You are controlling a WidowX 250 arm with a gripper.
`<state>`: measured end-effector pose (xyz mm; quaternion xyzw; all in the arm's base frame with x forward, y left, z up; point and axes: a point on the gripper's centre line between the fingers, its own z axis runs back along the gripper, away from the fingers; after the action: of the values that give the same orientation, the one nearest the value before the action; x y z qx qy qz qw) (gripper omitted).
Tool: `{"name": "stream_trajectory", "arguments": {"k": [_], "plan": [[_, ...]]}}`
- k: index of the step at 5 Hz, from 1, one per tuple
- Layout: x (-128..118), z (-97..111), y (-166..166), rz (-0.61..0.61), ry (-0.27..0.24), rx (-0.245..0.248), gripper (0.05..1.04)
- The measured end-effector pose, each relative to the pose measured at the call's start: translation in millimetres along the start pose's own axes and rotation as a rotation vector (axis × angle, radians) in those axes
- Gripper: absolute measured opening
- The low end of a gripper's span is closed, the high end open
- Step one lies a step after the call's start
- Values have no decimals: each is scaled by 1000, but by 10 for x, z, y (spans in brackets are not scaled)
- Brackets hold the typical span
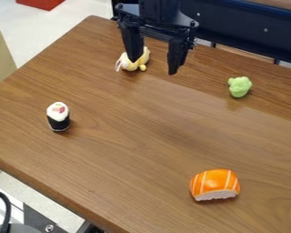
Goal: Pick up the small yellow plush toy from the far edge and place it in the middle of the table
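Currently gripper (155, 66) is hanging wide-open near yellow toy (131, 67); tabletop (127, 154) is stretching toward orange sushi (213, 182), sushi roll (58, 117) sitting inside left edge.

You've got bright light w/ pale shine on the brown wood table (129, 150), R side, & small, soft shadows.

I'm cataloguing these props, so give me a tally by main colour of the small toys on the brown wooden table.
Orange: 1, white-striped sushi toy
Black and white: 1, cylindrical sushi roll toy
Light green: 1, lumpy toy
Pale yellow: 1, rounded toy, partly hidden by the black end effector
Total: 4
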<state>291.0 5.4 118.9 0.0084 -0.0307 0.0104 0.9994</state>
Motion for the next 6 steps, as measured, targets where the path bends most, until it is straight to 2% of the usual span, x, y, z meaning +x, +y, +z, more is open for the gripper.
{"name": "stream_trajectory", "arguments": {"k": [2, 4, 6], "plan": [[25, -160, -7, 33, 66, -1, 988], [292, -168, 169, 128, 33, 6, 988], [583, -120, 661, 248, -26, 22, 988]]}}
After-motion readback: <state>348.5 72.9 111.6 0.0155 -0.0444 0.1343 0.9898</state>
